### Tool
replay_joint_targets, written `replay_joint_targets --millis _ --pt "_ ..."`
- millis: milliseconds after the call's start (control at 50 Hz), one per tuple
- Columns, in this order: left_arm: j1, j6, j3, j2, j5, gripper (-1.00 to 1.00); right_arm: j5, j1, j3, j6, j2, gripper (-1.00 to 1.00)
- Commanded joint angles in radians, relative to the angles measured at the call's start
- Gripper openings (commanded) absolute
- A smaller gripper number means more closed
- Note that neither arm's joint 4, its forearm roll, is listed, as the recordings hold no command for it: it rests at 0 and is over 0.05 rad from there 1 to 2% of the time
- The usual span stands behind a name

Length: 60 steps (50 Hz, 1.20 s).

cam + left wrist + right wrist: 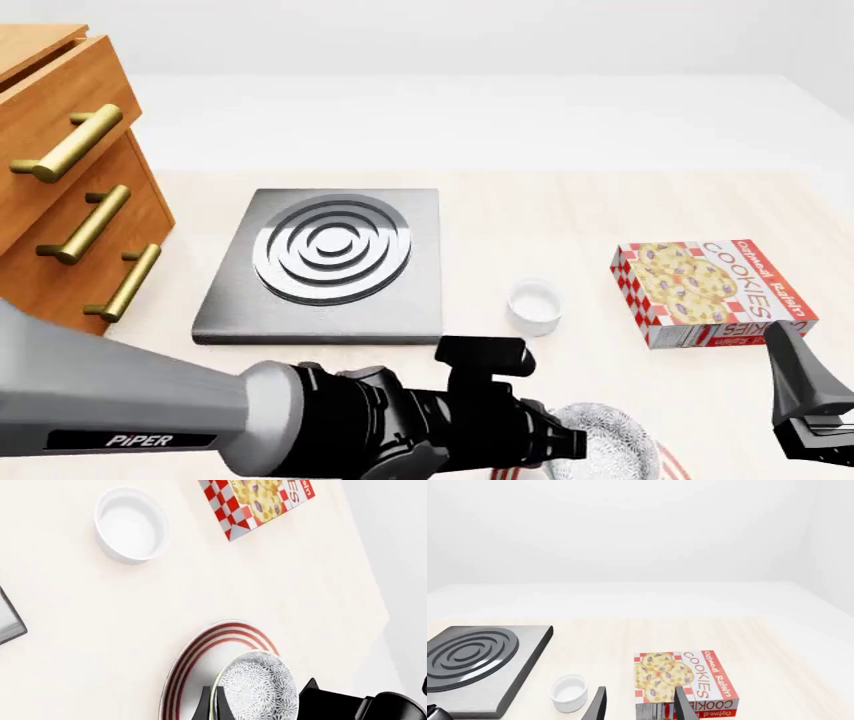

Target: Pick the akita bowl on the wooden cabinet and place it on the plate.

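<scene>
The akita bowl [260, 687], speckled black and white, is held by its rim over the plate [200, 662], a white disc with red rings. My left gripper [213, 701] is shut on that rim, one finger outside the bowl and one inside. Whether the bowl rests on the plate cannot be told. In the front view the bowl [607, 440] shows at the bottom edge, just past the left arm's wrist. The wooden cabinet [67, 200] stands at the far left. My right gripper [639, 707] is open and holds nothing, at the right edge near the cookie box.
A grey stove plate [327, 260] with silver rings lies beside the cabinet. A small white cup [534, 305] stands between the stove plate and a red-checked cookie box [707, 290]. The table's right edge runs close to the plate.
</scene>
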Motion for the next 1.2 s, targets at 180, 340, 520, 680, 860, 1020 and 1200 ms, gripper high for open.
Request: replay_joint_targets --millis 180,340,520,680,860,1020,1200 --pt "-0.006 -0.013 0.001 0.022 -0.026 -1.00 0.000 0.000 0.000 0.000 0.000 1.00" --pt "-0.007 -0.017 0.000 0.030 -0.031 -1.00 0.000 0.000 0.000 0.000 0.000 1.00" --pt "-0.004 -0.015 0.004 0.024 -0.037 -1.00 0.000 0.000 0.000 0.000 0.000 1.00" --pt "0.051 0.072 0.005 -0.029 -0.046 1.00 0.000 0.000 0.000 0.000 0.000 1.00" --pt "0.041 0.080 -0.001 -0.045 -0.042 1.00 0.000 0.000 0.000 0.000 0.000 1.00" --pt "0.038 0.085 -0.003 -0.060 -0.031 1.00 0.000 0.000 0.000 0.000 0.000 1.00" --pt "0.049 0.093 0.005 -0.086 -0.019 1.00 0.000 0.000 0.000 0.000 0.000 1.00"
